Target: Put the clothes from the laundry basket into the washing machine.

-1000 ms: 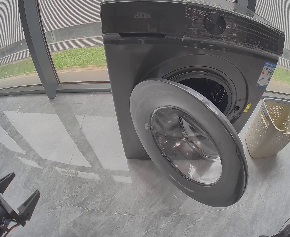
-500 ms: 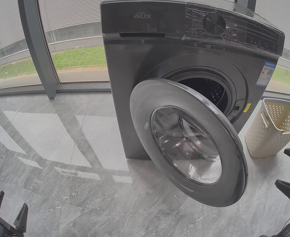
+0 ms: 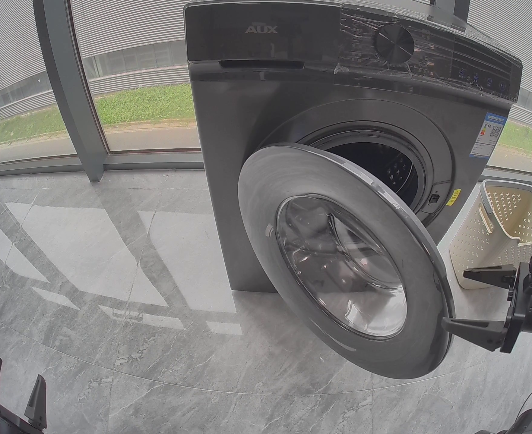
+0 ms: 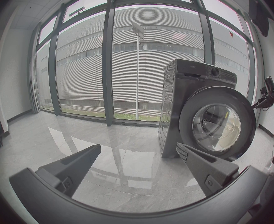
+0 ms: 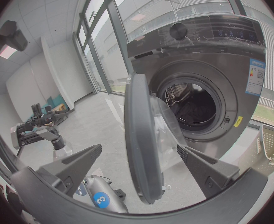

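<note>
- Washing machine: a front-loader on the grey tiled floor. Its round door is swung wide toward the robot, which leaves the drum mouth free for loading.
- Clothes: a dark heap inside the drum (judged to be the laundry, already in).
- Laundry basket: cream and perforated, upright on the floor just beside the machine on the robot's right, near that arm. No garment shows on its visible inner wall; the bottom is hidden.
- Right gripper: fingers spread wide and empty, raised between the door's free edge and the basket. Judged placed either to reach into the basket or to swing the door shut.
- Left gripper: fingers parted and empty, low and well apart from the machine, clear of the door.
</note>
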`<state>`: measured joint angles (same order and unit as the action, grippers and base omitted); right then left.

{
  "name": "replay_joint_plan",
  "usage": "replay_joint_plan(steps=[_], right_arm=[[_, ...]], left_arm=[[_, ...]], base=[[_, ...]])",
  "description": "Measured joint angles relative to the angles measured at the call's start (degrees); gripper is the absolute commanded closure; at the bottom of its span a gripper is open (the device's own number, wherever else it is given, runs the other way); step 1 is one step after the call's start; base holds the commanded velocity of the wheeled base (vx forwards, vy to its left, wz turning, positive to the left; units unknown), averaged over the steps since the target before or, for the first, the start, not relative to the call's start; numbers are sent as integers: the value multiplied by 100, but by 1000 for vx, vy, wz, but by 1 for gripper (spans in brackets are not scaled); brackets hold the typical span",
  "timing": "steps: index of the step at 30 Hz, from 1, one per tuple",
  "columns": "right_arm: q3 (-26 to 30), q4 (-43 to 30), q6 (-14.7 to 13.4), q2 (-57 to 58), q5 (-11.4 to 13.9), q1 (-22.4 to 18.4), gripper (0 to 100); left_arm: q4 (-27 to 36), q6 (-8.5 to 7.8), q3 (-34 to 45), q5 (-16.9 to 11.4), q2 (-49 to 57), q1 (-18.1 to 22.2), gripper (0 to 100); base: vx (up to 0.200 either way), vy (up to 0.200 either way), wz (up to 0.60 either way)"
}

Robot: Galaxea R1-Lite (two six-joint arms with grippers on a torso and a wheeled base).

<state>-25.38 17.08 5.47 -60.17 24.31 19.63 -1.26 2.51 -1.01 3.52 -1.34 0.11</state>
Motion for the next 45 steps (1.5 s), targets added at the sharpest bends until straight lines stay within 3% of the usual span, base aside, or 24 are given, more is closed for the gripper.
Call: replay_joint_plan(steps=[4,8,15,20,21,24,26,31,34,45], right_arm=[[-91,51,27,-243,-564,-127,0],[-245,163,55,-369,-833,-668,0],[-479,435,200,-322,-945,-1927,0],[-389,315,238,-82,-898,-2086,0],[-345,290,229,-30,-885,-2011,100],[-182,213,43,85,-847,-1641,100],[-90,189,-241,141,-802,-1354,100],[37,183,-1513,202,-723,-660,100],[132,199,-1954,161,-688,-274,100],[405,952,-2025,-261,-688,71,100]], left_arm=[[72,-256,0,-255,35,-1,0],[105,-311,0,-414,50,-11,0],[126,-351,0,-507,60,-16,0],[126,-351,0,-524,60,-21,0],[126,-352,0,-524,60,-21,0],[126,-355,0,-530,60,-21,0],[126,-362,0,-533,60,-21,0],[128,-379,0,-540,60,-18,0],[128,-401,0,-544,60,-21,0],[126,-458,0,-571,57,-21,0]], base=[[0,0,0],[0,0,0],[0,0,0],[0,-160,0],[0,-200,0],[0,-200,0],[0,-200,0],[0,-200,0],[0,-200,0],[36,0,0]])
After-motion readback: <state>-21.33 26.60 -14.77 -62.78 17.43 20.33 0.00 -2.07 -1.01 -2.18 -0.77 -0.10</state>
